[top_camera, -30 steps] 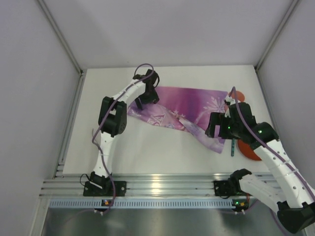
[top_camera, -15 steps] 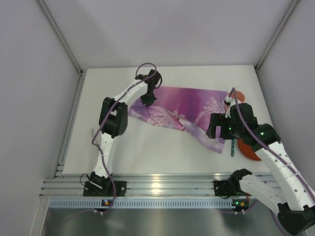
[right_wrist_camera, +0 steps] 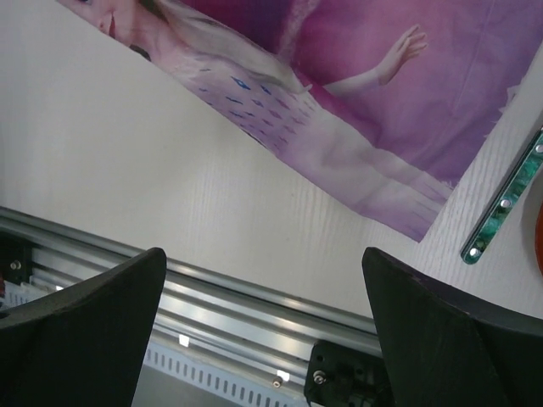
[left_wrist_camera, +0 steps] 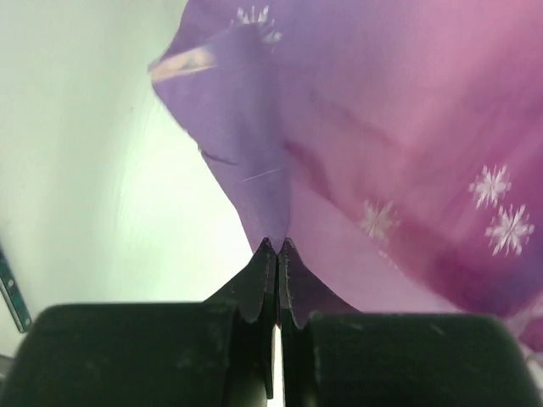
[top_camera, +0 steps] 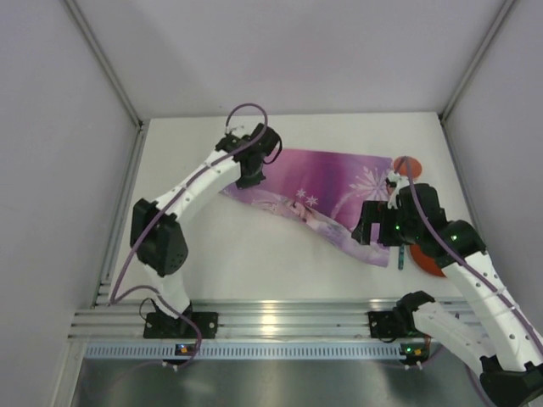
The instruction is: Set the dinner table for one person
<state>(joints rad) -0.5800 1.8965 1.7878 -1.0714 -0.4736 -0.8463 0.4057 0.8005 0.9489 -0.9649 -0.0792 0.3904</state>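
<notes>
- The white tabletop (top_camera: pixel 254 246) is lying beneath both arms, everything being carried on it.
- The purple placemat (top_camera: pixel 339 180) is being stretched askew across its far right part, left end crumpled.
- The left fingers (left_wrist_camera: pixel 259 288) are being clenched on that fold, likely to drag it flat.
- The right fingers (right_wrist_camera: pixel 85 314) are being held apart above the mat's near corner, empty.
- An orange plate (top_camera: pixel 427 266) and green utensil (right_wrist_camera: pixel 502 203) are being kept aside, just right of the mat.

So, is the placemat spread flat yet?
No, partly folded: the placemat has one corner doubled over, pinched in the left gripper's shut jaws.
</notes>
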